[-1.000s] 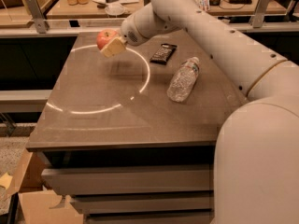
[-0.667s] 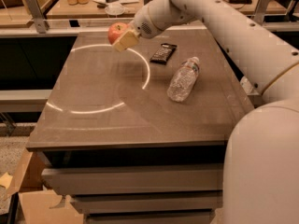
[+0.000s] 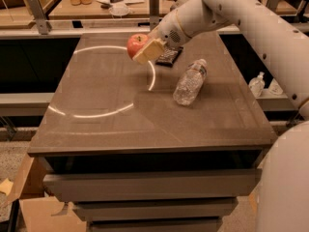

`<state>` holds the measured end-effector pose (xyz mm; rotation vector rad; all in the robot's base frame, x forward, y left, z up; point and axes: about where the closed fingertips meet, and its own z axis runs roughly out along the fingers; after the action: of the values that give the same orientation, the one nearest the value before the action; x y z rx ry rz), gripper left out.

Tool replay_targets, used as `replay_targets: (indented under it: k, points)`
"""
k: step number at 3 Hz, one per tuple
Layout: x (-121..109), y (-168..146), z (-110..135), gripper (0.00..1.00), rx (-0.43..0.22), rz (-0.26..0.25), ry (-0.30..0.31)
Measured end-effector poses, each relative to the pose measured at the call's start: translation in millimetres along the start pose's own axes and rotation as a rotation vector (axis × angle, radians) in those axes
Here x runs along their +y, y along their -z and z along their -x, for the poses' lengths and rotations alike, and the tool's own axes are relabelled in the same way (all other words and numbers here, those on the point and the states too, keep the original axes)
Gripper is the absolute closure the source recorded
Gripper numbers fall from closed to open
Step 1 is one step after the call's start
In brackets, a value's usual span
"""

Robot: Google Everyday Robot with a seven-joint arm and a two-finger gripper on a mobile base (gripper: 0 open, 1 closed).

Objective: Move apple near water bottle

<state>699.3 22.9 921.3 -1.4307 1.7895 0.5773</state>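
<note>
My gripper (image 3: 144, 48) is shut on the red-orange apple (image 3: 136, 43) and holds it in the air above the far middle of the brown table (image 3: 106, 124). The clear crinkled water bottle (image 3: 190, 81) lies on its side on the table, to the right of the apple and a bit nearer, with its white cap pointing away. The apple and the bottle are apart. My white arm reaches in from the upper right.
A flat black packet (image 3: 168, 56) lies on the table just behind the gripper. Two small pump-top bottles (image 3: 263, 85) stand off the table's right edge. A cluttered workbench (image 3: 96, 1) runs behind the table. A bright ring of light lies across the tabletop.
My gripper has carried the apple to the right, from the table's far left toward the black packet and the water bottle. The bottle has not moved.
</note>
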Motion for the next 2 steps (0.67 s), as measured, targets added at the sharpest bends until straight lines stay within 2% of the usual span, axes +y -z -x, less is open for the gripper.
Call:
replay_targets:
  k: [1, 2]
  points:
    - [13.3, 9.8, -27.2, 1.00, 0.028, 0.039, -0.002]
    - [17.9, 13.0, -51.3, 1.00, 0.071, 0.048, -0.011]
